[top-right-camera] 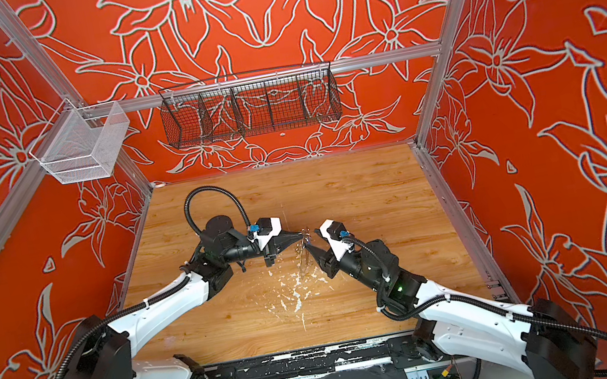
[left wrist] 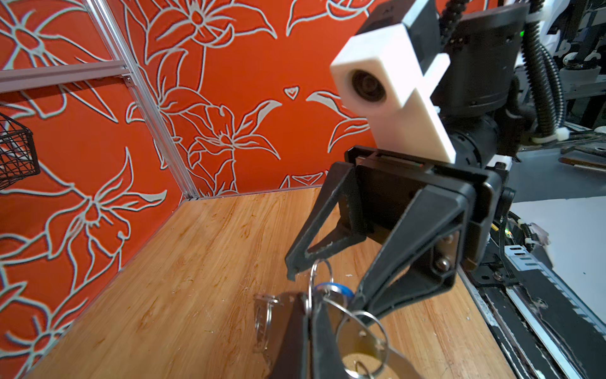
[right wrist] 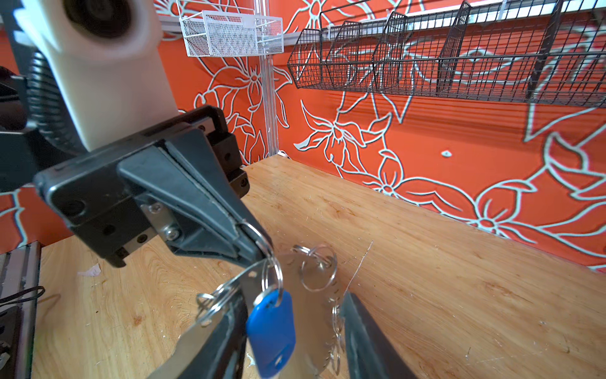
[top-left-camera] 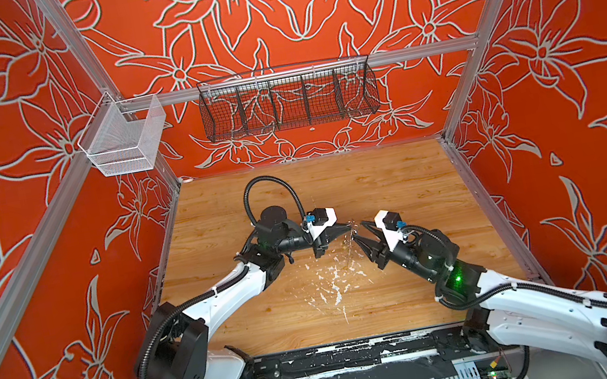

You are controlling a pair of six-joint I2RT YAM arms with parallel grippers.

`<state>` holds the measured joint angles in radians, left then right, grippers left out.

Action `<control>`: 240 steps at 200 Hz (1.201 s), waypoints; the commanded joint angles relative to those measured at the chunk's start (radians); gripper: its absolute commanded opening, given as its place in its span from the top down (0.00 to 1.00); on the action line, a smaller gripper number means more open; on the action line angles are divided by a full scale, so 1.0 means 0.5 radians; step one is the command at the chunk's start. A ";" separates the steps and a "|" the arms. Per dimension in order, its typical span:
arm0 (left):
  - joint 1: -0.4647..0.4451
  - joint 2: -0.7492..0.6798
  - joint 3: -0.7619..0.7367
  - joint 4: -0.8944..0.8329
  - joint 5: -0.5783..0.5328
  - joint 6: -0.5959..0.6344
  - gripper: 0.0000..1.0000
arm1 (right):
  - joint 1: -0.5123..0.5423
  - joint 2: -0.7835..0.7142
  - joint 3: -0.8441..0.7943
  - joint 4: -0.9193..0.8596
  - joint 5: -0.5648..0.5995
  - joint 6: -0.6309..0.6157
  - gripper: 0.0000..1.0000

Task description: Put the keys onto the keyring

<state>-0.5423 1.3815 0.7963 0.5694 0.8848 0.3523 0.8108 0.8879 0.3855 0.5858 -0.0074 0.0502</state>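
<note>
Left gripper (right wrist: 259,249) pinches a wire loop (right wrist: 263,237) of the flat shiny keyring (right wrist: 308,311); right gripper (left wrist: 324,290) spread.

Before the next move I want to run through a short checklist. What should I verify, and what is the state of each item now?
1. left gripper pinches a wire loop of the flat grey metal keyring: ok.
2. key with the blue oval plastic tag hangs from a loop: ok.
3. right gripper has its jaws apart, on either side of the hanging parts: ok.
4. key with the yellow tag located: cannot tell.
5. Blue-tagged key's ring fully threaded on: cannot tell.
</note>
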 commanded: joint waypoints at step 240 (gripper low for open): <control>0.005 0.045 0.081 -0.004 0.190 0.091 1.00 | 0.001 -0.001 0.102 0.053 -0.181 -0.030 0.62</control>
<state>-0.5346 1.3968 0.8005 0.5541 0.9443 0.3813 0.8043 0.8932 0.3996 0.5655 -0.0349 0.0364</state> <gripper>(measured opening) 0.047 0.379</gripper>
